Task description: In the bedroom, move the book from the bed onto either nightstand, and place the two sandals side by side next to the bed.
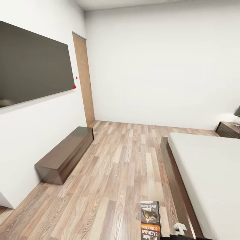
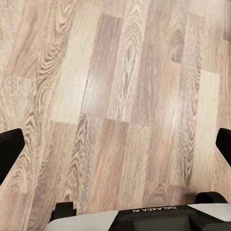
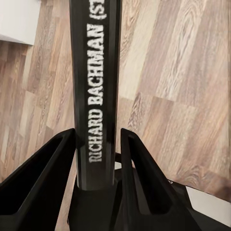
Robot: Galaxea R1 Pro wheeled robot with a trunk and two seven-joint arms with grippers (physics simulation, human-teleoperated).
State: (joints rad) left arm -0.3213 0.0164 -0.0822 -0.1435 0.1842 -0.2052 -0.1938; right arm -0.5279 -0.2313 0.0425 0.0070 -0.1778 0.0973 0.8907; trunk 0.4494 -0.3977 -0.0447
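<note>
The book (image 1: pixel 150 220) hangs upright over the wood floor at the bottom of the head view, just left of the bed (image 1: pixel 206 173). In the right wrist view its spine (image 3: pixel 95 86), lettered "RICHARD BACHMAN", stands between the two black fingers of my right gripper (image 3: pixel 97 135), which is shut on it. My left gripper (image 2: pixel 118 144) is open over bare floor planks, with nothing between its fingers. A nightstand (image 1: pixel 228 129) stands at the far right beside the head of the bed. The sandals are out of view.
A long low dark cabinet (image 1: pixel 65 155) sits against the left wall under a black wall screen (image 1: pixel 33 63). A brown door (image 1: pixel 85 80) is in the far left corner. A lamp (image 1: pixel 237 115) rests on the nightstand. Open floor (image 1: pixel 126 160) runs between cabinet and bed.
</note>
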